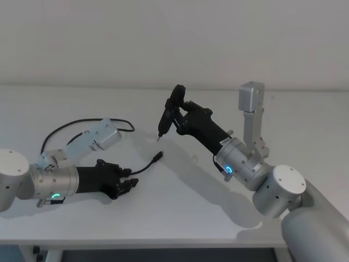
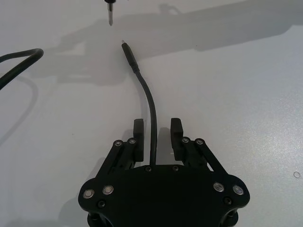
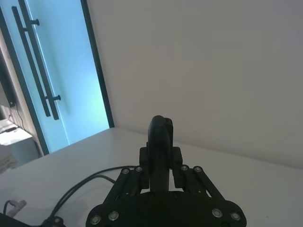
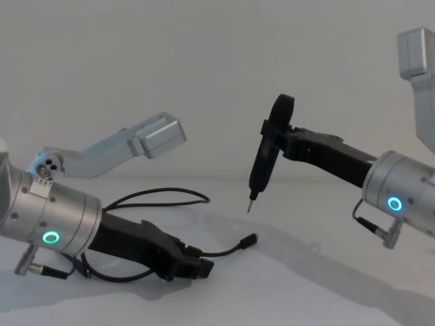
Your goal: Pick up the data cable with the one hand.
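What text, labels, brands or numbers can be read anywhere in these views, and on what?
None. No readable word, brand or number stands on the left gripper, the right gripper, the data cable, the black metal-tipped screwdriver or the table. The cyan ring light on each wrist carries no characters.

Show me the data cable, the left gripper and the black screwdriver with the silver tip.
data cable [image 2: 146, 90], left wrist view, on the cord's bend behind its plug.
left gripper [image 2: 157, 125], left wrist view, midway between its open fingertips.
black screwdriver [image 4: 261, 161], chest view, its thick body, held in the right gripper [image 4: 273, 132].
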